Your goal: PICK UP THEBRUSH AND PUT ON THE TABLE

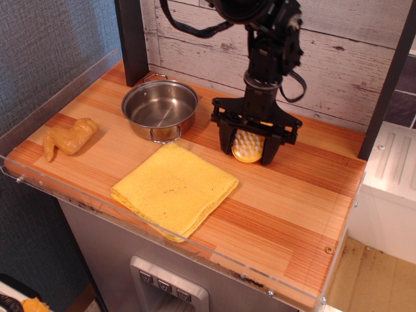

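Observation:
The yellow-orange brush (247,147), with its pale nubby bristles facing the camera, sits between the two black fingers of my gripper (247,152). The gripper points straight down over the back middle of the striped wooden table (292,195). Its fingers close on the brush's sides. The brush's lower edge is at or just above the wood, right of the pot; I cannot tell if it touches. The brush's handle is hidden.
A steel pot (159,109) stands left of the gripper. A folded yellow cloth (174,187) lies in front of it. A tan toy food piece (68,138) lies at the left. A clear acrylic rim (195,250) edges the table. A plank wall stands behind.

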{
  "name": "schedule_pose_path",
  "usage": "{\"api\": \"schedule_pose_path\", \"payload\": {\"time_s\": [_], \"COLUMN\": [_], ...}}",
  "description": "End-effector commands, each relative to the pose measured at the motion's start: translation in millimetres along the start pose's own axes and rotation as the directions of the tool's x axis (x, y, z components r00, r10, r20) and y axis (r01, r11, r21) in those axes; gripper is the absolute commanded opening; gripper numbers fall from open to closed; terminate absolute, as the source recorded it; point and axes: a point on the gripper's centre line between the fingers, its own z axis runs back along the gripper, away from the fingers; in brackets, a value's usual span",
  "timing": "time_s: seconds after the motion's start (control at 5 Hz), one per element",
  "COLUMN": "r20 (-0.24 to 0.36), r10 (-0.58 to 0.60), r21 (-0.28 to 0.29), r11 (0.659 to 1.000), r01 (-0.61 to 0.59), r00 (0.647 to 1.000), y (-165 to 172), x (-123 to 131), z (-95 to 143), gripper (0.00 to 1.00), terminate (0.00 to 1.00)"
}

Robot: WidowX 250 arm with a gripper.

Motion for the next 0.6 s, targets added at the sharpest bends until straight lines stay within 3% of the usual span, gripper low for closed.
{"api": "schedule_pose_path", "payload": {"time_s": [0.0,0.4], "r20": [0.062,0.148], "r10": [-0.033,-0.022], "r21": [-0.045,-0.122], "r11": [0.998,0.992], "r01": [0.036,0.04], "r00": [0.998,0.989], "y": [12,31], "x": [5,-11], "z": [27,79], "gripper": [1.0,1.0], "terminate": [0.0,0.0]}}
